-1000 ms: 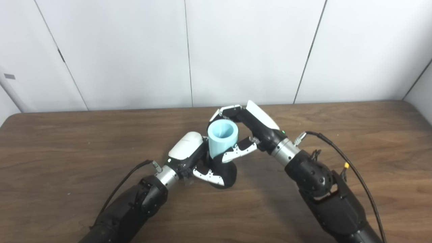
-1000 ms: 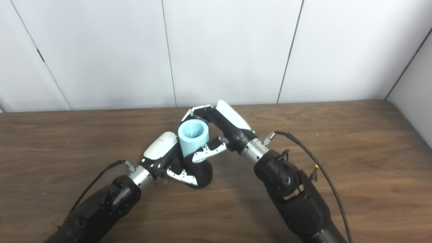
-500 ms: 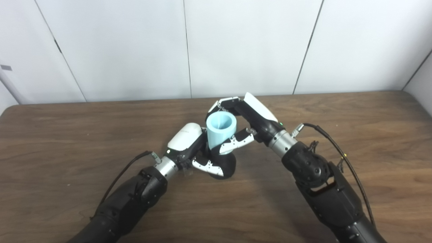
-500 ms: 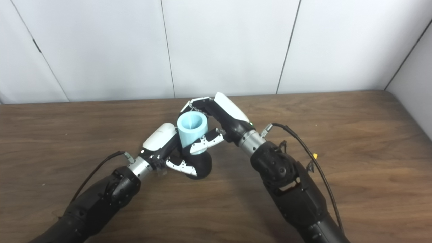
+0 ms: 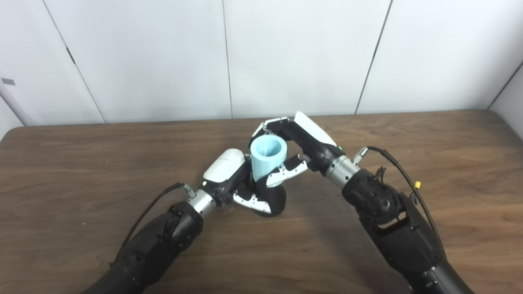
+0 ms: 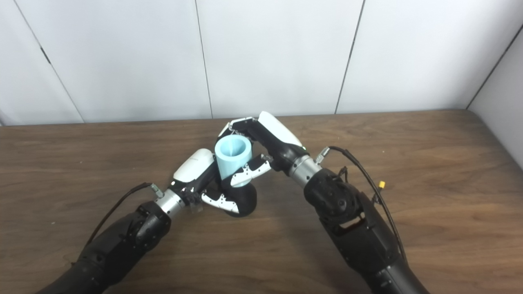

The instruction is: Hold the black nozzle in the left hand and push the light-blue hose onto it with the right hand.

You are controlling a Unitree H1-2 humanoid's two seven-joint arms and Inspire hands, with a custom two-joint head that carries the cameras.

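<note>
A short light-blue hose (image 5: 267,161) stands upright at the table's middle, its open end facing up. Its lower end sits on the black nozzle (image 5: 273,202), a rounded black piece resting on the table. My left hand (image 5: 233,183) is shut on the nozzle from the left, fingers wrapped round its base. From the right, my right hand (image 5: 300,141) is shut on the hose, fingers behind it and thumb across its front. The joint between hose and nozzle is hidden by the fingers.
The brown wooden table (image 5: 81,163) stretches to both sides, backed by a white panelled wall (image 5: 163,61). A black cable (image 5: 402,175) with a yellow tag loops off the right forearm.
The whole picture shifted up a little a second ago, so the camera moved. Both hands, hose and nozzle keep the same pose relative to each other.
</note>
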